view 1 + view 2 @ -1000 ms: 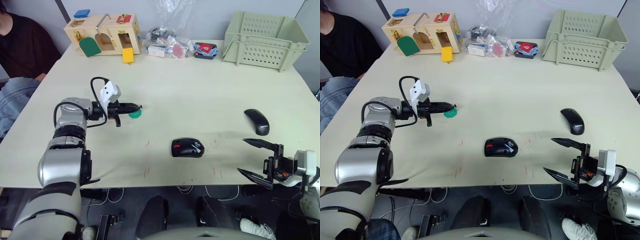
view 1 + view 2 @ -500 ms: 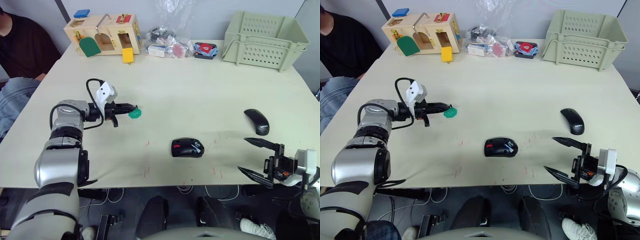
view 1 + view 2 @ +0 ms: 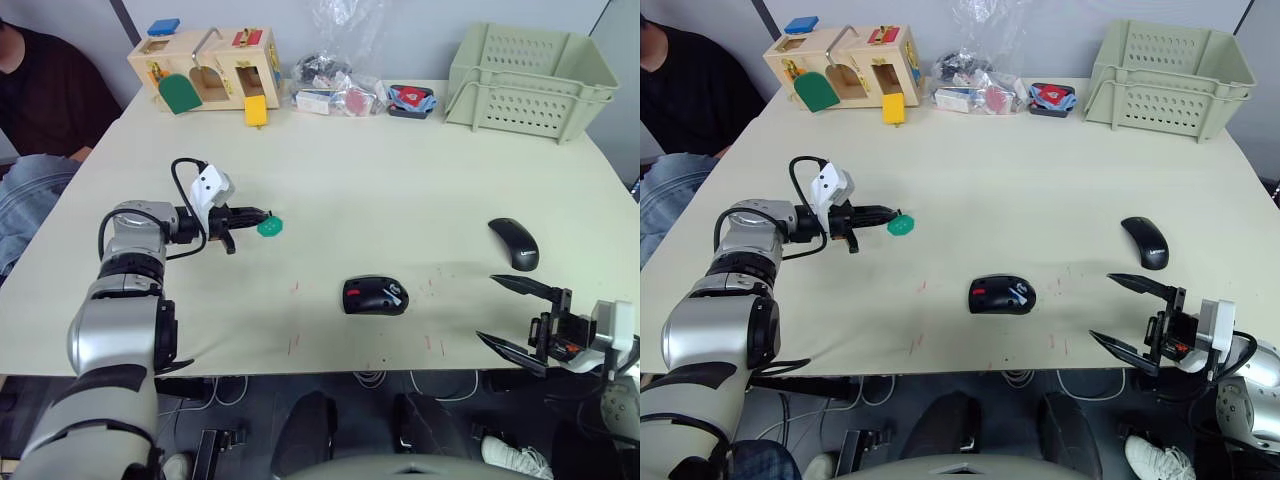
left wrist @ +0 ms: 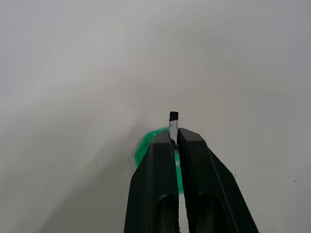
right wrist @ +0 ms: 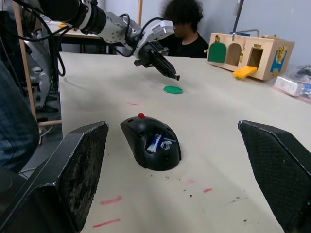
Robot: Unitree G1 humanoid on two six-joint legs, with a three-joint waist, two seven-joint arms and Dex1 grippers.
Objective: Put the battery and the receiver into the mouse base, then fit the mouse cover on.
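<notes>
Pinching the tiny receiver [image 4: 173, 118] over the green disc [image 3: 269, 227], the left tool [image 3: 262, 214] must next reach the mouse base [image 3: 375, 296].

Robot lab: test table [image 3: 400, 180], wooden latch-puzzle box [image 3: 207, 66], crate [image 3: 530, 70].

Left arm extends forward, forearm level. Left gripper [image 3: 262, 214] has both fingers pressed together, pinching a small thin black-and-white piece [image 4: 173, 127] that protrudes just past the fingertips. Right arm is held low, wrist level. Right gripper [image 3: 510, 315] has its two black fingers spread wide apart, nothing between the jaws.
</notes>
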